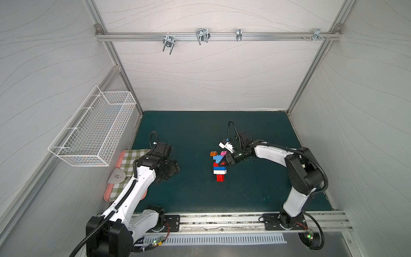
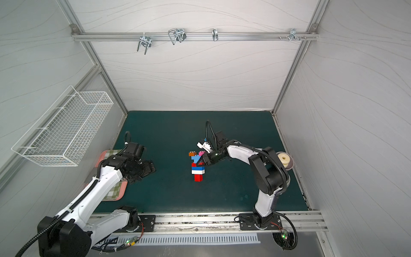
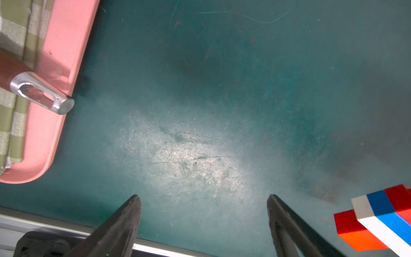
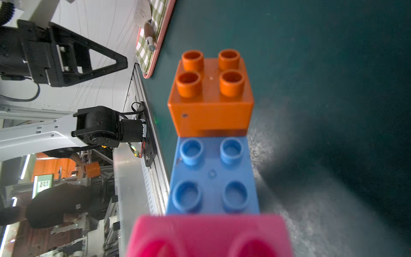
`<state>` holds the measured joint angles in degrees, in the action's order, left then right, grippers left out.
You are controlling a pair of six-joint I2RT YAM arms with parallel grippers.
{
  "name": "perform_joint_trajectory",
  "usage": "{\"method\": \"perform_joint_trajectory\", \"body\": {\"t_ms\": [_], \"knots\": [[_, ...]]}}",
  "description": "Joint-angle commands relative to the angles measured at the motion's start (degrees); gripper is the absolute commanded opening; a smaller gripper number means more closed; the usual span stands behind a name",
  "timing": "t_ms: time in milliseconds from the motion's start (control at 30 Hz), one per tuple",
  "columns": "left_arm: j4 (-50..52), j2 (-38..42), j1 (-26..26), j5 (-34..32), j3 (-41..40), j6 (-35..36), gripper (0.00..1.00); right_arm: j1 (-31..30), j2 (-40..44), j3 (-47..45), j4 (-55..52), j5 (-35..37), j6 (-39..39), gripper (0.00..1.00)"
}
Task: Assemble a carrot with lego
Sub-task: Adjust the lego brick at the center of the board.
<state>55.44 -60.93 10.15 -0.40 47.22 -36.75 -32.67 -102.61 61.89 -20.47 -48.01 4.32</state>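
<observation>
Jaws of the right gripper (image 1: 222, 163) stand drawn together at the wide end of the carrot (image 1: 220, 170). In both top views its black fingers lie over the blue and red layers just below the pink brick (image 1: 223, 153). The right wrist view shows no fingers, so it cannot be told whether they pinch a brick. That view shows the pink brick close and blurred, then the blue brick (image 4: 213, 178) with four free studs, then the orange brick (image 4: 211, 95) seated on its far end.

Jaws of the left gripper (image 3: 203, 197) stand wide apart with only bare mat (image 1: 189, 133) between them. This gripper hangs well apart from the carrot, whose narrow end shows at the edge of the left wrist view.

The carrot stands upright near the middle of the green mat. Its red tip points down at the mat, and its orange and pink bricks are at the top.

A pink tray (image 3: 62, 55) with a checked cloth lies at the mat's left edge, beside the left arm. A metal-capped handle (image 3: 42, 93) rests on the tray.
</observation>
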Motion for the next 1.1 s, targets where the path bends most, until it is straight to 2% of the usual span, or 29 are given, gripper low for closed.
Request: {"method": "perform_joint_trajectory", "body": {"t_ms": [0, 767, 1067], "knots": [[-0.6, -0.11, -0.3, -0.11, 1.39, 0.28, 0.89, 1.4, -2.16, 1.43, -5.19, -4.12, 0.6, 0.34], [-1.12, -0.16, -0.26, 0.16, 1.09, 0.19, 0.89, 5.42, -11.5, 2.09, -8.62, -9.52, 0.78, 0.38], [-1.32, -0.24, -0.28, 0.21, 0.92, 0.03, 0.89, 6.45, -12.38, 2.51, -9.84, -8.14, 0.07, 0.5]]}}
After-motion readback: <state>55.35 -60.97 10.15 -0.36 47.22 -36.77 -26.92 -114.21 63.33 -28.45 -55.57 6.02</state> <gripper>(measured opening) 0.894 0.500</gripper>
